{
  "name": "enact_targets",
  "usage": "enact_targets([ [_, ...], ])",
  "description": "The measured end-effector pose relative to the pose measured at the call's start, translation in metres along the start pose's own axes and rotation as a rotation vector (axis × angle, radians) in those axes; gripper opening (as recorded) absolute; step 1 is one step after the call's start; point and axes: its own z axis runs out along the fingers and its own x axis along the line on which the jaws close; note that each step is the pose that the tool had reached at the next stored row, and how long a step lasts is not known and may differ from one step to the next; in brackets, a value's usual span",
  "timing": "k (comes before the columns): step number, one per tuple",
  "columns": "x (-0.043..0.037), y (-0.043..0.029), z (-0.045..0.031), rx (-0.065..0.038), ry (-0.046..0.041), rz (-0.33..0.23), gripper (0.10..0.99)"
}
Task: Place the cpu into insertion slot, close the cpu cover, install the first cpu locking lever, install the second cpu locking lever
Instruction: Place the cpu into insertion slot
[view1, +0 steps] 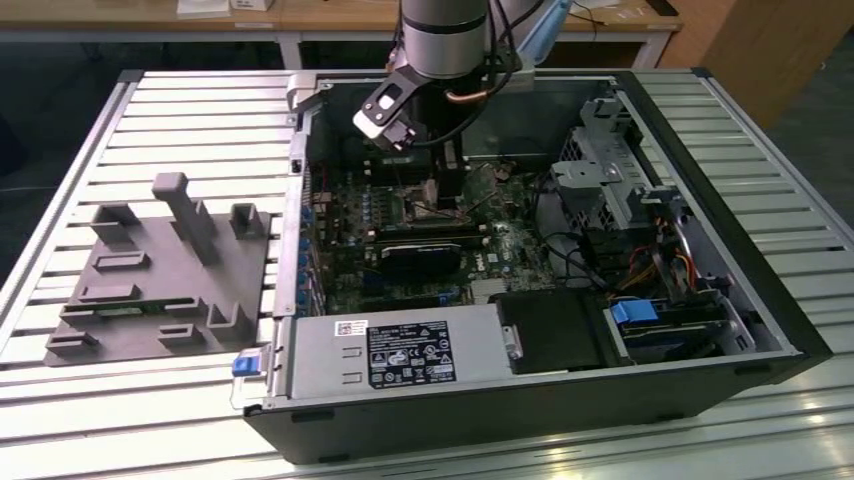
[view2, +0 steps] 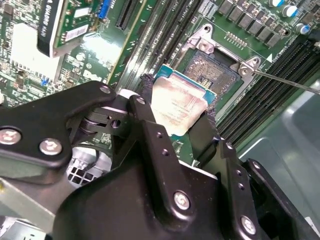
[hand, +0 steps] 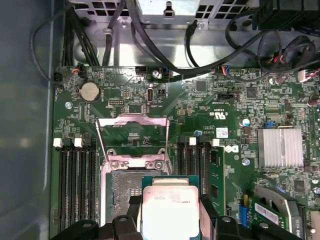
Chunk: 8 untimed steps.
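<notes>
The cpu (hand: 167, 210) is silvery-grey with a green edge; the insertion slot (hand: 122, 192) dark-centred, silver-rimmed; the circuit board (hand: 130, 95) green; the cpu cover (hand: 132, 120) silver; the tabletop (view1: 174, 120) pale, ribbed with slats.

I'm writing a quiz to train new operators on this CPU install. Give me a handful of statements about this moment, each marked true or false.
1. The gripper grips the cpu by two opposite edges. True.
2. The cpu sits seated in the insertion slot. False: it is in the gripper, and the slot's contact field lies bare.
3. The cpu cover is shut over the slot. False: it is swung open, away from the slot.
4. Black memory slots flank the insertion slot on both sides. True.
5. The computer case stands upright. False: it lies on its side, open side up, on the slatted table.
</notes>
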Motion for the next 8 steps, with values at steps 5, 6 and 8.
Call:
enact_targets([
  [5,0.0035,-0.0016,0.0035,-0.003,0.0003,0.0,0.537],
  [6,0.0038,-0.0022,0.0043,-0.005,0.0002,-0.001,0.537],
  [8,0.0044,-0.0037,0.0059,-0.011,0.0005,-0.001,0.537],
])
